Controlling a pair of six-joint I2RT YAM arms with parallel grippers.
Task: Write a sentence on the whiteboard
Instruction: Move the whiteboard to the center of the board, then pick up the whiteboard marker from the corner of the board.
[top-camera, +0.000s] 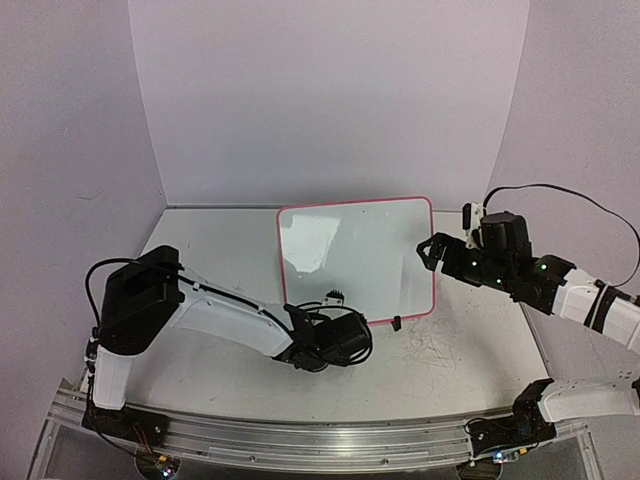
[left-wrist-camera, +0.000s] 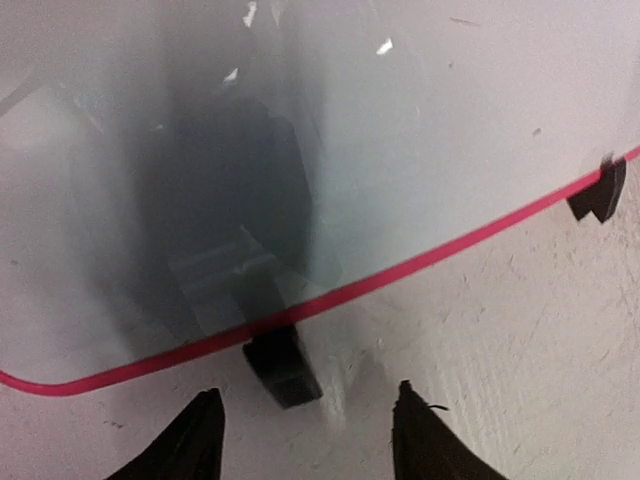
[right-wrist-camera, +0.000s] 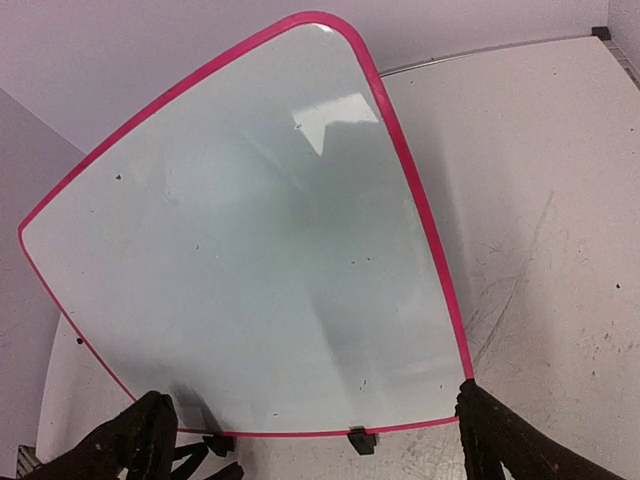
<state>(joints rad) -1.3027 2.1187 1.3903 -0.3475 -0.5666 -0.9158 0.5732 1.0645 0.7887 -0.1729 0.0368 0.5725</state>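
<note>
The whiteboard (top-camera: 355, 255), white with a pink-red rim, stands on the tabletop on two black clip feet. Its face is blank in every view, and no sentence or marker shows. My left gripper (top-camera: 332, 300) is open and empty, low at the board's near edge. In the left wrist view, this gripper (left-wrist-camera: 308, 440) has one clip foot (left-wrist-camera: 283, 366) just ahead between its fingers, below the board (left-wrist-camera: 420, 130). My right gripper (top-camera: 428, 250) is open and empty at the board's right rim. In the right wrist view, this gripper (right-wrist-camera: 315, 435) has its fingers spread wide across the board (right-wrist-camera: 250, 250).
The white tabletop (top-camera: 450, 350) carries grey scribble marks right of the board. The second clip foot (top-camera: 397, 323) sits at the board's near right corner. Pale walls close in the back and sides. A metal rail (top-camera: 300, 445) runs along the near edge.
</note>
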